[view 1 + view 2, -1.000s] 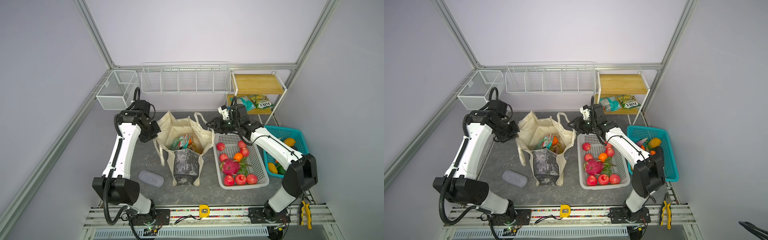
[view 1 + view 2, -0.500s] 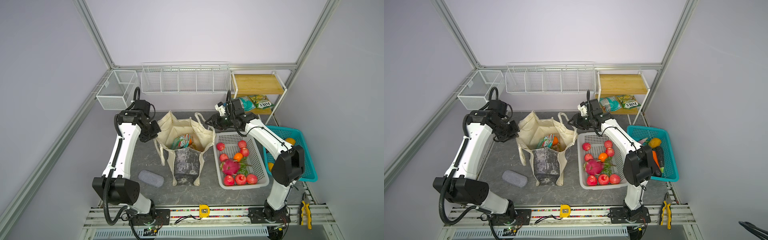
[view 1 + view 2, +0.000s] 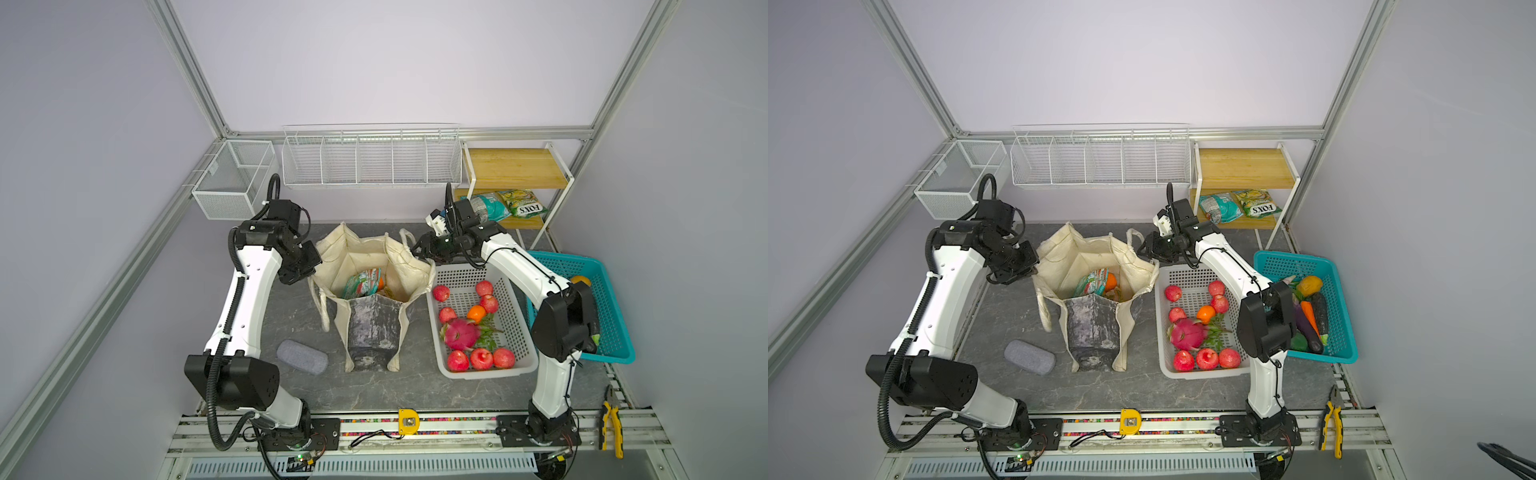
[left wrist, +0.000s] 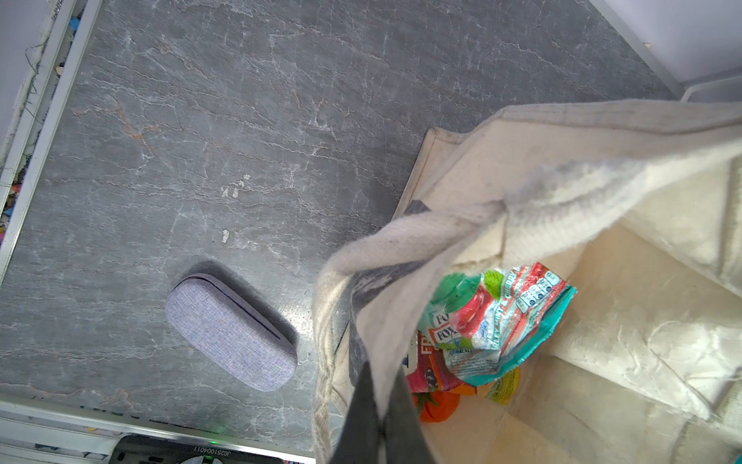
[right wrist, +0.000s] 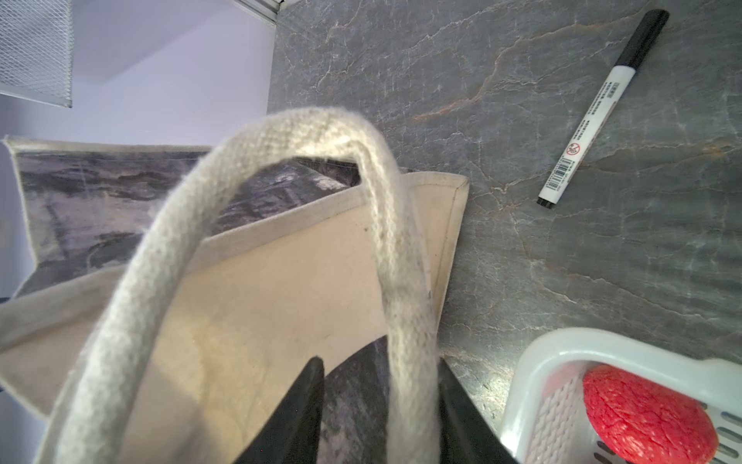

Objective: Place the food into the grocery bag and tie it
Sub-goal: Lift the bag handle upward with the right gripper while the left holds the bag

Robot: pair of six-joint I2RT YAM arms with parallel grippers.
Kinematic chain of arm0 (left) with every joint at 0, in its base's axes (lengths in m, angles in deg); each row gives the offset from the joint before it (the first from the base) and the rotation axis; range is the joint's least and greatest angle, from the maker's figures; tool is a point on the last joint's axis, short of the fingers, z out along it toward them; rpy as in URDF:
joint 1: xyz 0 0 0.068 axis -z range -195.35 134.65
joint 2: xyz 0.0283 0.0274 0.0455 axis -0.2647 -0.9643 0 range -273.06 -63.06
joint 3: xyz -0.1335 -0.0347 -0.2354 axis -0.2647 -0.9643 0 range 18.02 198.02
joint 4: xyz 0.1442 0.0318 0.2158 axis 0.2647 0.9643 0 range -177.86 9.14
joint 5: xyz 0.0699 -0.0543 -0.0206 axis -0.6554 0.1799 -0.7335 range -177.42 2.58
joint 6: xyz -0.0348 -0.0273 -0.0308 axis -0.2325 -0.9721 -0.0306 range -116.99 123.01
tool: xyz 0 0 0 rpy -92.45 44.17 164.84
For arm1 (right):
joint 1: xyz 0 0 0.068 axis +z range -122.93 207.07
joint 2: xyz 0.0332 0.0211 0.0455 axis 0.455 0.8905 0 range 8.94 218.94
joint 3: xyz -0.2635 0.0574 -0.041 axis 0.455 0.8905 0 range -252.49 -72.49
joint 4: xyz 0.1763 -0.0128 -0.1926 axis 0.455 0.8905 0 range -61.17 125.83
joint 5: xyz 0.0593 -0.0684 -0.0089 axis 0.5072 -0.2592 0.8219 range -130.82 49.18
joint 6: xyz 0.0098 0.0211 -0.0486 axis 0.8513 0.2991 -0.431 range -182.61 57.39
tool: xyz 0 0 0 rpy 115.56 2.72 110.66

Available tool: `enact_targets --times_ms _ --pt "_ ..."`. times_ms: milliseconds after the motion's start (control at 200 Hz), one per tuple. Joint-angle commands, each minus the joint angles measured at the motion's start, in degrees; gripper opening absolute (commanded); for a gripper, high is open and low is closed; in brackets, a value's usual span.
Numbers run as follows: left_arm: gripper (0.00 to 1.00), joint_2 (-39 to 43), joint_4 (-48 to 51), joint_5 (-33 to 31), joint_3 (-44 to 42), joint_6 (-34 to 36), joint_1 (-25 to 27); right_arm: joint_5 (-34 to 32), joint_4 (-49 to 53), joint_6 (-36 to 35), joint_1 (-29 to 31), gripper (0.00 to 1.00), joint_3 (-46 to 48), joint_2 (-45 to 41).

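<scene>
Centre of table: cream canvas tote with grey marbled panel [image 3: 370,328] stands open; teal crinkly snack packet [image 4: 502,321] and orange fruit [image 3: 1111,281] lie inside; left gripper [image 4: 379,377] is closed, pinching the tote's left rim; right gripper [image 5: 379,363] at right rim, jaws apart astride cream woven handle loop [image 5: 281,132], not clamping; red apples [image 3: 482,359] lie in white perforated plastic basket [image 3: 486,374], right of tote.

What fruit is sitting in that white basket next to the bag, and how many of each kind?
Red apples: 7
Orange: 1
Pink dragon fruit: 1
Total: 9 pieces in the white basket. The green leaves beside the dragon fruit are not counted separately.
</scene>
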Motion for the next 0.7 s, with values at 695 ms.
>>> enact_targets --times_ms 695 --pt "0.0 1.7 -1.6 2.7 2.5 -1.2 -0.1 -2.2 6.4 -2.3 -2.0 0.07 -4.2 -14.0"
